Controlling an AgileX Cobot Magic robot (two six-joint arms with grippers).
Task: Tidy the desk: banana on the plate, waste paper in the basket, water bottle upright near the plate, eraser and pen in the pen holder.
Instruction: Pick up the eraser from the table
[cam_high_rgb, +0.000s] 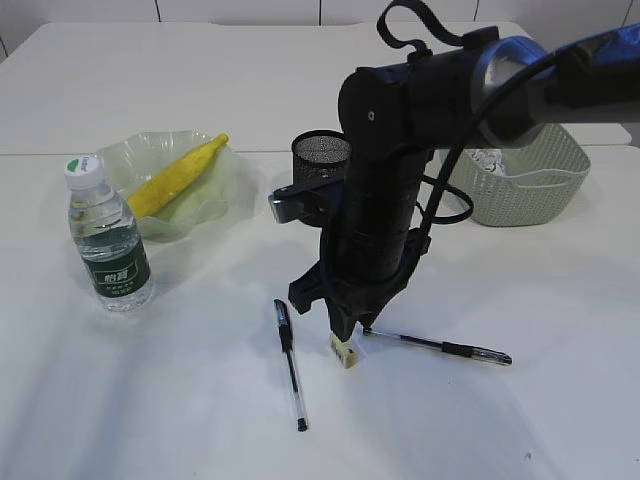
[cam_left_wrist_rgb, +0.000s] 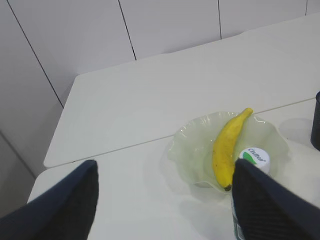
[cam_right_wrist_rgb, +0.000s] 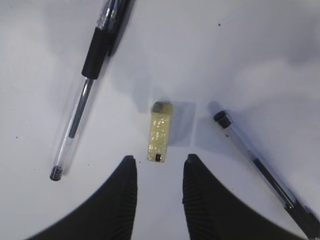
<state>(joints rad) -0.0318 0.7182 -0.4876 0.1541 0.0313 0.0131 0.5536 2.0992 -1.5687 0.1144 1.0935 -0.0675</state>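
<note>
- the desk is the big plain white top, everything sits on it
- the right arm is the biggest thing on it, a black column coming in from the upper right and pointing straight down at the middle of the desk
- the basket is at the right, behind that arm, sage green, with something pale and crumpled inside. can't tell exactly what it is
- the plate is at the back left, pale green and wavy-rimmed, with the banana lying in it on a slant, tip toward the back
- the water bottle stands upright just in front of the plate at the left, white cap on top, touching nothing that i can see
- the pen holder is the black mesh cup near the middle, mostly hidden behind the arm, looks empty from here but only the top shows
- the right gripper hangs just over the eraser, fingers partly apart with a gap between them and nothing in it
- the left gripper is up over the left side pointing nearly level across the desk, fingers spread wide, empty
- two pens still lie on the desk: one left of the eraser, the other to its right, both clear with black grips
- the eraser is the tiny cream block between the two pens, right under the right gripper, flat on the desk, not pinched
</note>
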